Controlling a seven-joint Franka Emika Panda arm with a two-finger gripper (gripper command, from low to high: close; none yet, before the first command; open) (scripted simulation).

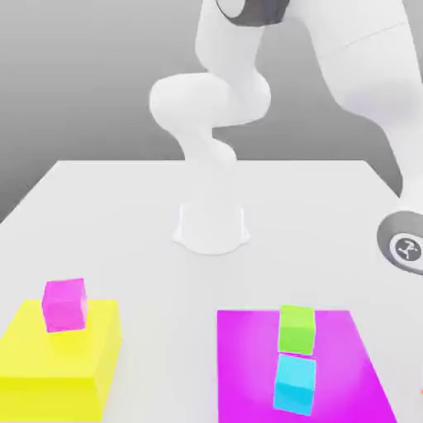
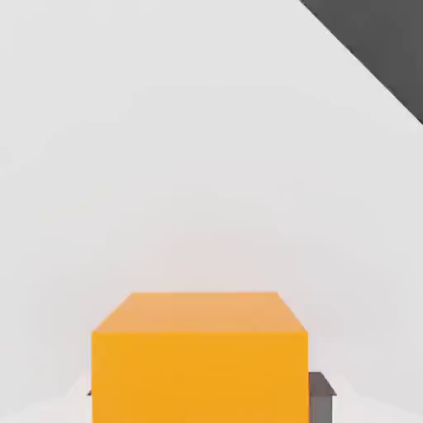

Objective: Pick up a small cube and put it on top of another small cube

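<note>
In the hand view an orange small cube [image 2: 198, 355] is held above the white table right under the hand. My gripper [image 2: 198, 406] straddles it, and one dark finger [image 2: 322, 398] presses against the cube's side. The jaws are shut on this cube, which is held up off the table. In the exterior view a magenta cube [image 1: 64, 304] sits on a yellow block [image 1: 58, 363] at the exterior view's left. A green cube [image 1: 297, 328] and a cyan cube [image 1: 296, 384] lie one behind the other on a flat magenta pad [image 1: 248, 363]. The arm's wrist [image 1: 403, 244] hangs at the exterior view's right edge.
The arm's white base [image 1: 211, 227] stands in the middle of the white table [image 1: 124, 215]. The table's edge against dark ground shows in the hand view [image 2: 363, 58]. Bare table lies between the yellow block and the magenta pad.
</note>
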